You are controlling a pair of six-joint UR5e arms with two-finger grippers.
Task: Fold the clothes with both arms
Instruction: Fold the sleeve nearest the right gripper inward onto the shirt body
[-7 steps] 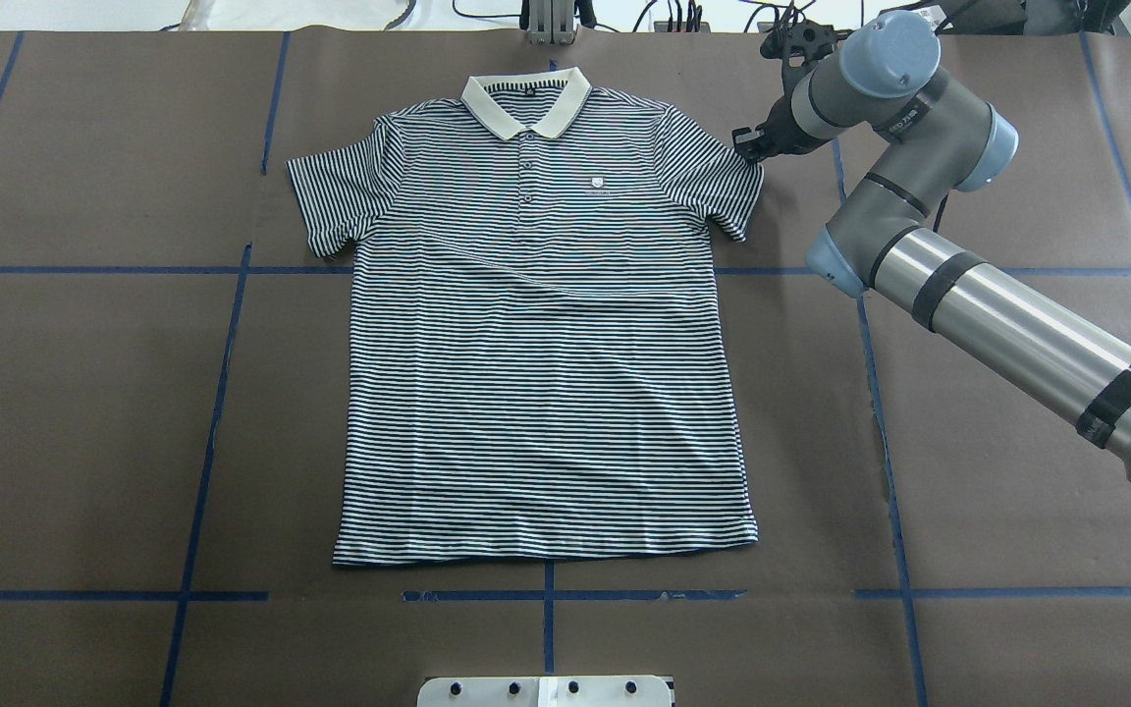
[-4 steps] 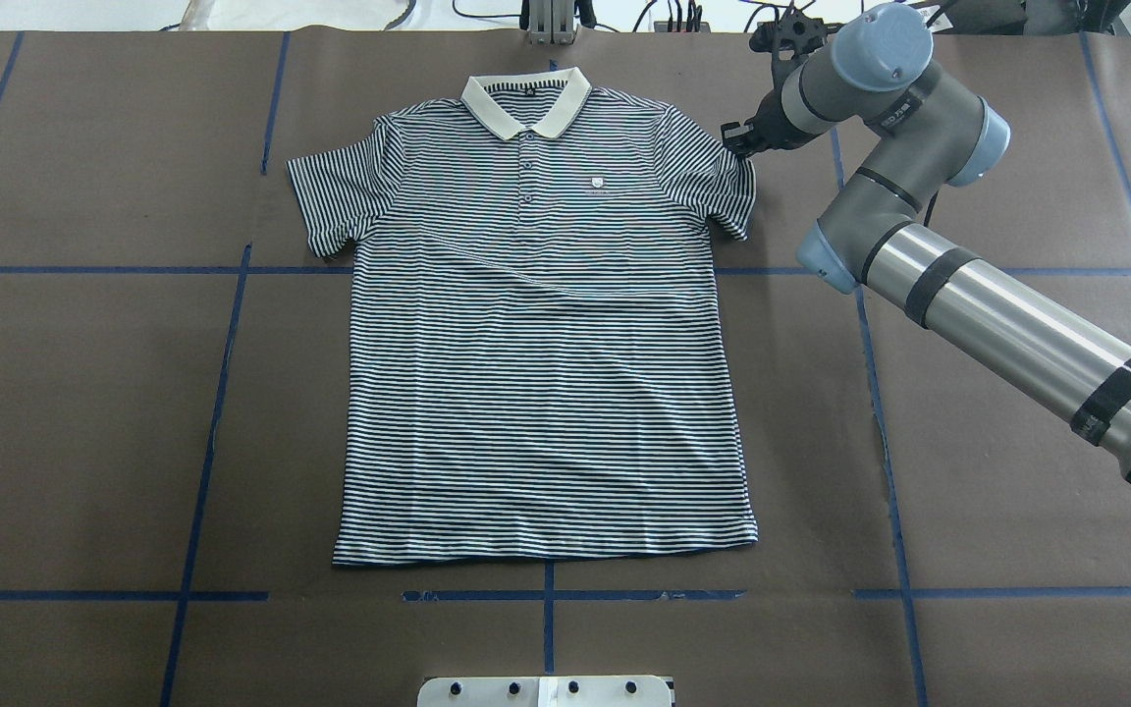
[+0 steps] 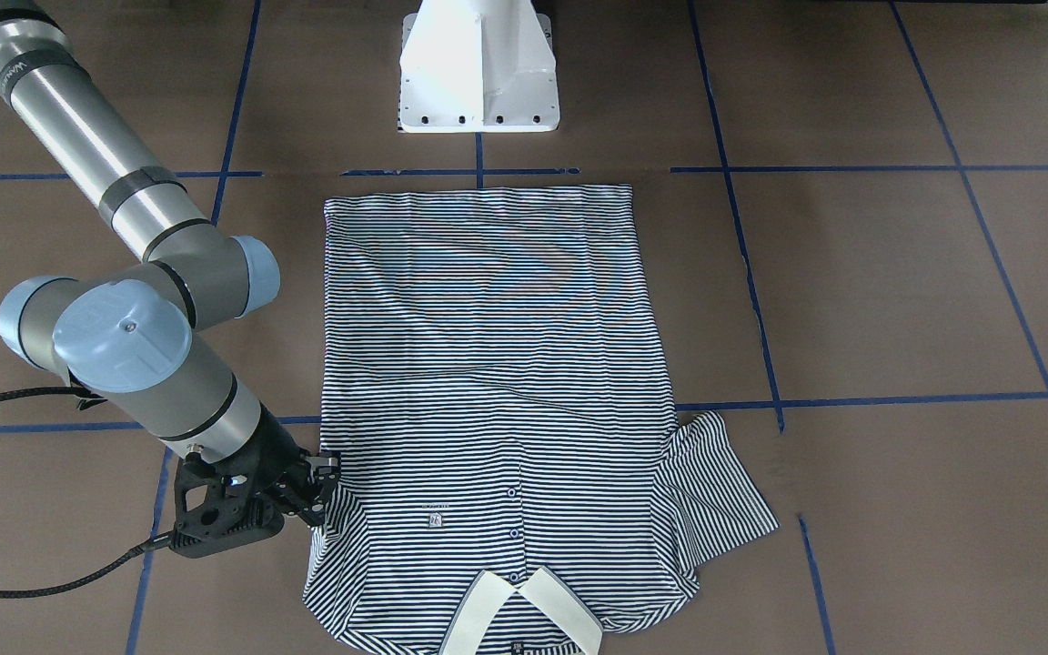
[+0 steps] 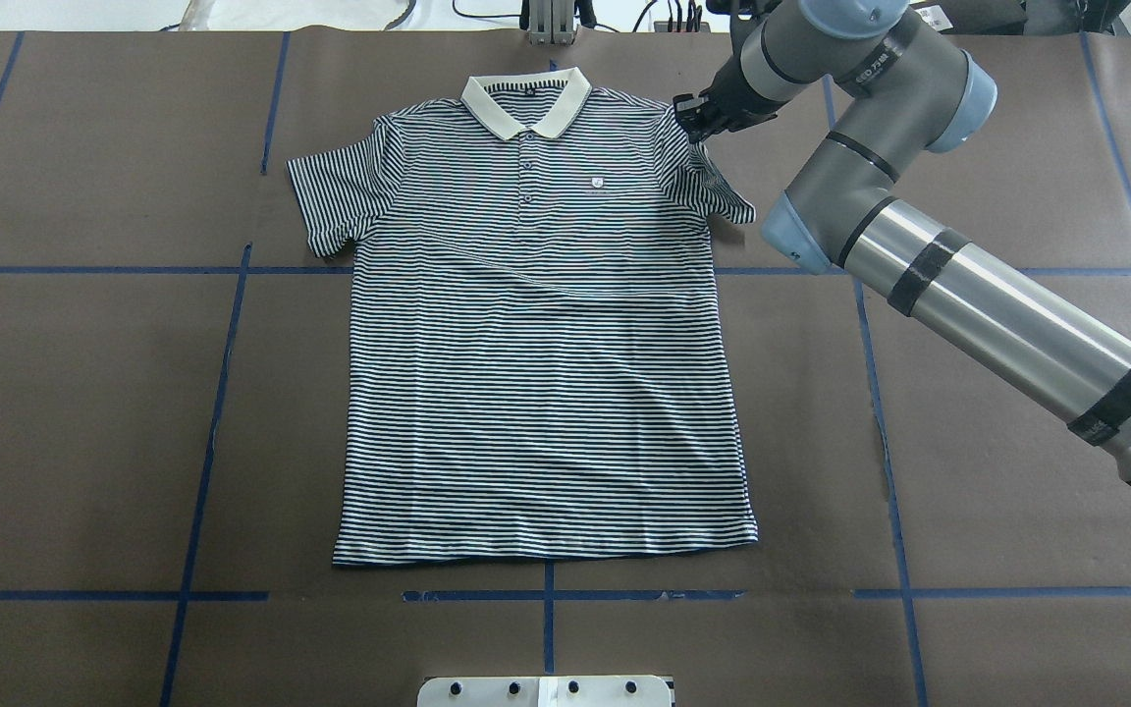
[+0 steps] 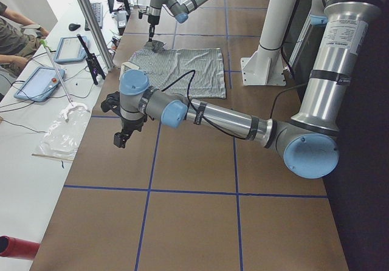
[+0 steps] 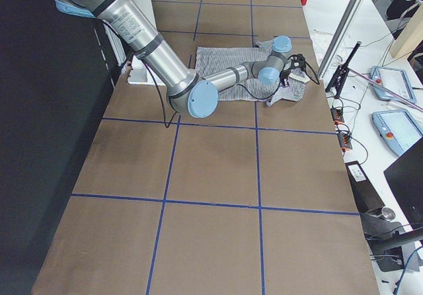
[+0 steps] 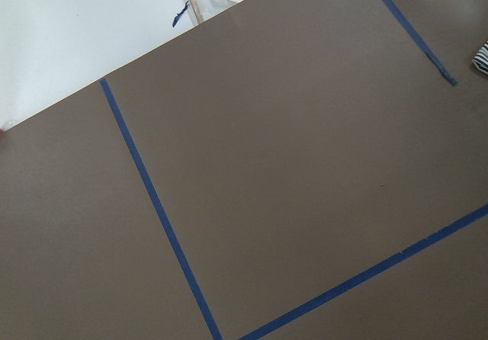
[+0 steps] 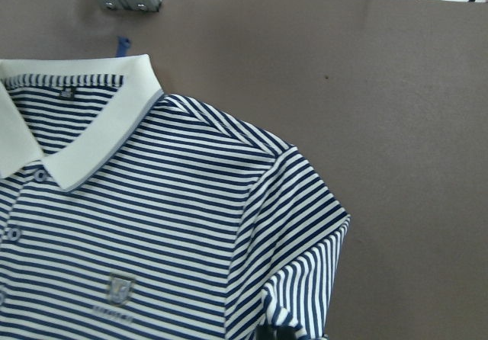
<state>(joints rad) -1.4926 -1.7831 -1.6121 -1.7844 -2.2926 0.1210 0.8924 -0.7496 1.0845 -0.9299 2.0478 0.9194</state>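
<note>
The striped polo shirt [image 4: 546,373] lies flat, face up, on the brown table with its cream collar [image 4: 526,103] at the far side. My right gripper [image 4: 695,123] is shut on the outer edge of the sleeve [image 4: 713,182] on that side, which is drawn in over the shoulder. In the front view the same gripper [image 3: 315,496] sits at the shirt's [image 3: 488,364] sleeve edge. The other sleeve [image 4: 335,196] lies spread out flat. My left gripper [image 5: 120,138] hangs above bare table, well away from the shirt; I cannot tell whether it is open. The left wrist view holds mostly tabletop.
Blue tape lines [image 4: 222,393] cross the table. The white pedestal base [image 3: 478,68] stands just past the shirt's hem. An aluminium post [image 4: 549,25] and cables sit behind the collar. A bench with tablets [image 5: 39,82] and a seated person's arm [image 5: 12,34] runs along the far edge.
My right gripper has moved left and away from the robot, carrying the sleeve's outer edge inward over the shirt's shoulder. The rest of the shirt has not shifted.
</note>
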